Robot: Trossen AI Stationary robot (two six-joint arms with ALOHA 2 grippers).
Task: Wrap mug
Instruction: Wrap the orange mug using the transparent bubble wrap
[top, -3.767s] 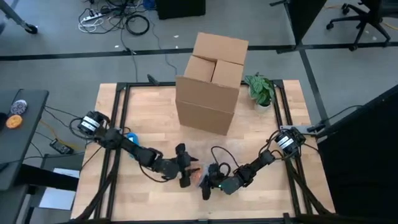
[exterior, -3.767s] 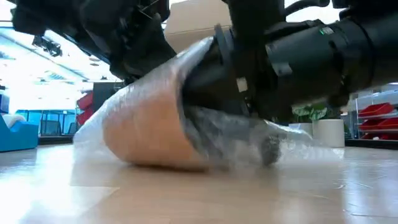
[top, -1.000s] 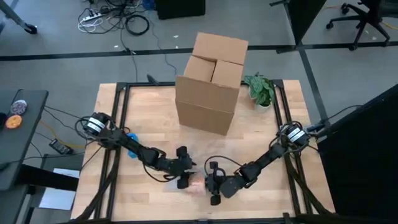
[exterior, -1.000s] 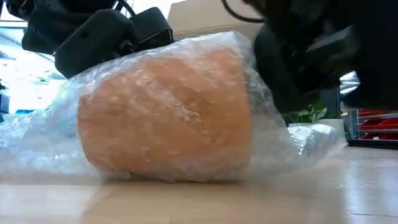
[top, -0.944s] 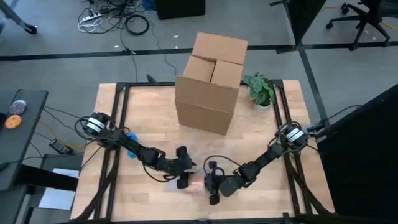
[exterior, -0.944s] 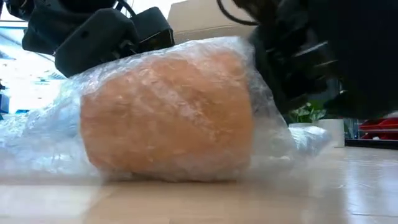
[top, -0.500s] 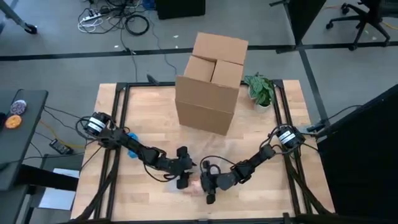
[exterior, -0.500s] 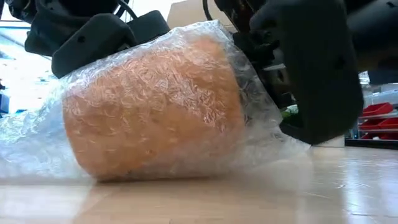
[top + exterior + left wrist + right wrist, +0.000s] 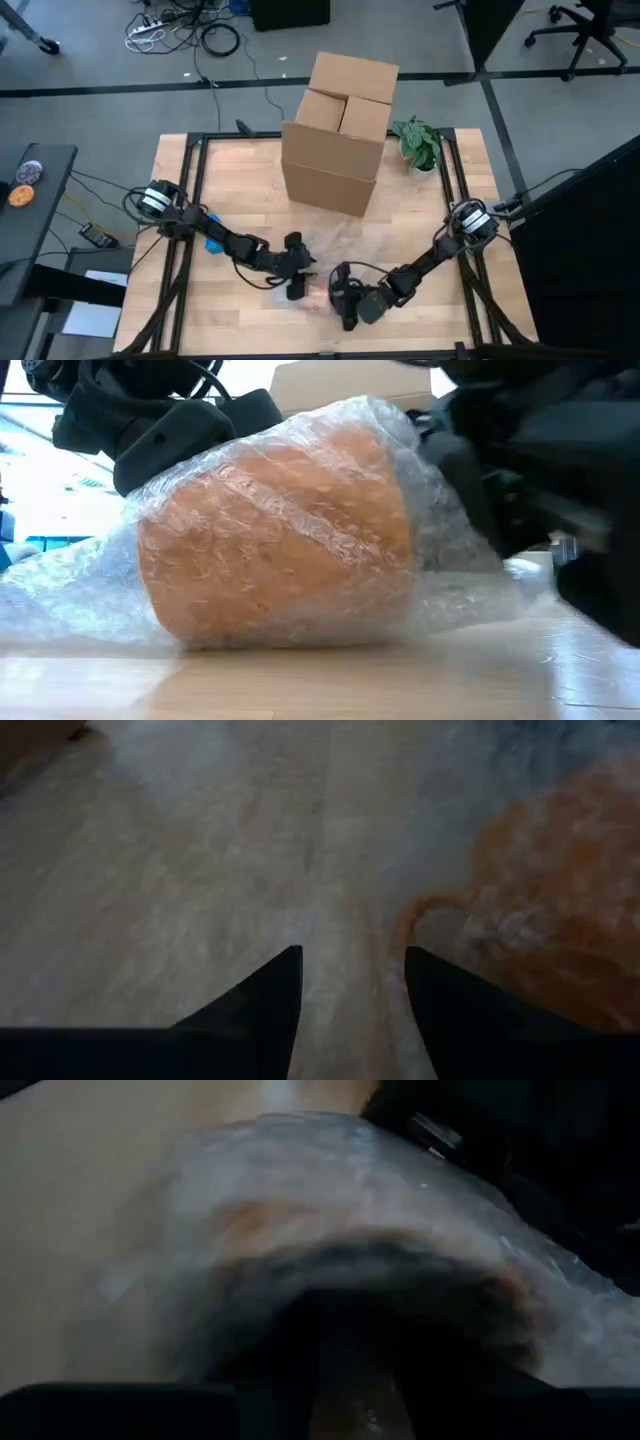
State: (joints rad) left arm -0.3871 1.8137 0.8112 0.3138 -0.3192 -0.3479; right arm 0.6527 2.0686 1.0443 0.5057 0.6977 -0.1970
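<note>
— Where is the mug (image 9: pixel 275 540) sitting now?

— It is lying on its side on the wooden table (image 9: pixel 230 170), near the front edge, swaddled in bubble wrap (image 9: pixel 70 595). From above it is a small orange patch (image 9: pixel 317 296) between the two grippers. The cardboard box (image 9: pixel 338 133) and the potted plant (image 9: pixel 419 143) are standing well behind it.

— And the arms?

— The left gripper (image 9: pixel 294 272) is resting against the mug's far side, its dark body leaning over the wrap in the low view (image 9: pixel 165 425). Its fingers (image 9: pixel 268 1010) are standing parted, with bare wood and loose wrap between them, pinching nothing that I can see. The right gripper (image 9: pixel 343 298) is pressing at the mug's open end; its own camera is looking straight into the dark mouth (image 9: pixel 390 1340) through the plastic.

— Is the right one squeezing anything?

— I cannot tell; its fingers are lost in shadow and plastic.

— Anything different from half a second ago?

— Yes. The right gripper has slid forward and lower on the table, so it is now sitting nearer the front edge than it was. The mug has rocked too: its open end is tipping up a little more, and the wrap at that end is bunching out looser toward the right arm.
</note>
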